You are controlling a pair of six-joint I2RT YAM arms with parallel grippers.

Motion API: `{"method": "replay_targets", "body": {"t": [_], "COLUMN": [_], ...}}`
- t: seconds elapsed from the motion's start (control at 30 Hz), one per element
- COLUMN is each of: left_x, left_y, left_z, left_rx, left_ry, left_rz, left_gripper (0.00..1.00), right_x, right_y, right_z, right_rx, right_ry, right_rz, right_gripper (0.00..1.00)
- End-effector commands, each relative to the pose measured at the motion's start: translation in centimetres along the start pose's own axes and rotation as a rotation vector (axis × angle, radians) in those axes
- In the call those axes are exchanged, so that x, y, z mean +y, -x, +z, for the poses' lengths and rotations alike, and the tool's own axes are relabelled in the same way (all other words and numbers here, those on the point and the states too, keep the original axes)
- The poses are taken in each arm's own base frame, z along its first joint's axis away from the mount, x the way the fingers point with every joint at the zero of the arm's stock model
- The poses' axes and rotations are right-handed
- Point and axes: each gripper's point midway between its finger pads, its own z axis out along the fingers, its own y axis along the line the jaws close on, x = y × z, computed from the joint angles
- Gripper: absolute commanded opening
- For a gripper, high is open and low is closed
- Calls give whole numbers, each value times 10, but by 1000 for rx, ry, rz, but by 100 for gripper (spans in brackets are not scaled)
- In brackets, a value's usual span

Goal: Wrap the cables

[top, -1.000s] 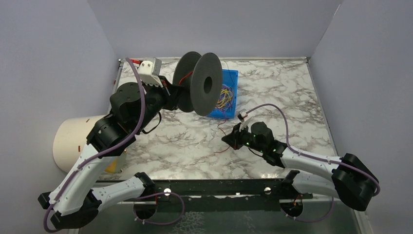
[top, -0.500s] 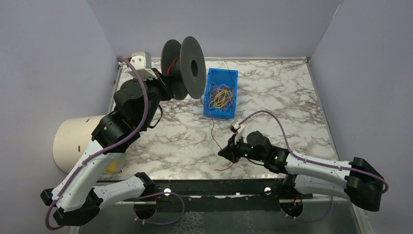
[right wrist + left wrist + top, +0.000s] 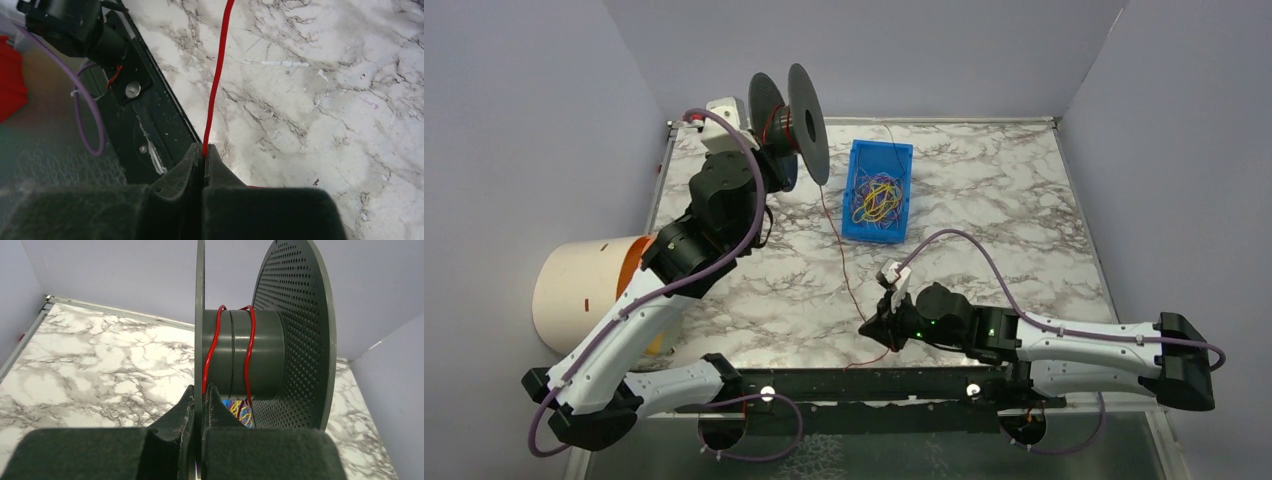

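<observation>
My left gripper (image 3: 776,160) is shut on one flange of a black spool (image 3: 792,118) and holds it high at the back left. In the left wrist view (image 3: 200,395) a red cable (image 3: 248,355) is wound twice round the spool (image 3: 250,360) hub. The red cable (image 3: 836,255) runs taut from the spool down to my right gripper (image 3: 869,328), which is shut on it near the front edge. In the right wrist view (image 3: 203,152) the cable (image 3: 217,80) leaves the fingertips upward. Several yellow, purple and orange cables (image 3: 876,197) lie tangled in a blue tray (image 3: 857,230).
A cream cylinder (image 3: 574,290) stands off the table's left edge. A black rail (image 3: 864,385) runs along the near edge, close under my right gripper. Grey walls close in the table at the back and sides.
My left gripper moved and turned the spool to the back left, uncovering the blue tray. My right gripper drew the red cable toward the front edge, stretching it.
</observation>
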Motion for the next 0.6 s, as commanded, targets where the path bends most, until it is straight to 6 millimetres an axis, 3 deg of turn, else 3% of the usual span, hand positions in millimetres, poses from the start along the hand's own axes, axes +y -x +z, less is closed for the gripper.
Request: {"method": "replay_targets", "body": {"t": [0.0, 0.37, 0.57], "left_x": [4, -3, -3], "left_y": [16, -17, -47], "left_z": [11, 41, 49], "left_rx": [-100, -56, -3], "left_ry": [78, 135, 116], "left_rz": [-32, 88, 179], "left_gripper": [0, 0, 0], "right_x": [9, 64, 86], "right_y": [11, 49, 81], "right_z": [-8, -29, -44], "right_rx": [5, -36, -132], "right_ry": [-44, -26, -38], "right_rz": [-46, -160, -180], "right_gripper": [1, 1, 1]}}
